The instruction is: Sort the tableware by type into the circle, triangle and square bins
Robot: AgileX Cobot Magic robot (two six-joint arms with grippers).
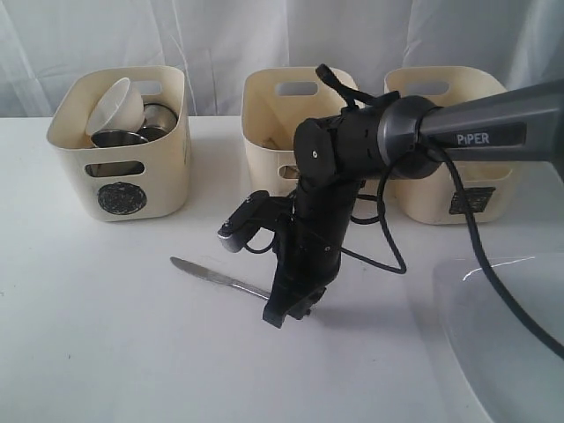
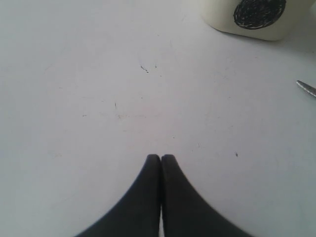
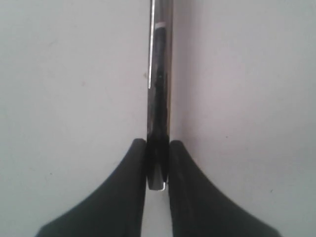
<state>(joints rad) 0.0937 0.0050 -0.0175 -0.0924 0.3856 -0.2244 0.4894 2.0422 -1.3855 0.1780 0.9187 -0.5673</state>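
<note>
The steel knife [image 1: 211,275] lies flat on the white table, blade pointing left. My right gripper [image 1: 291,313] reaches across the middle and is shut on the knife's handle end; the right wrist view shows its fingers [image 3: 158,143] clamped on either side of the knife [image 3: 159,74]. The circle bin [image 1: 75,150] at back left holds a small white bowl [image 1: 116,106] and steel cups [image 1: 119,138]. My left gripper [image 2: 161,157] is shut and empty over bare table, with the circle bin [image 2: 256,19] and the knife tip [image 2: 307,88] further off.
Two more cream bins stand at the back, one in the middle [image 1: 264,132] and one on the right [image 1: 423,194]; my right arm hides the middle one's mark. A large clear plastic tray or lid [image 1: 493,335] lies at the front right. A black cable hangs from the arm.
</note>
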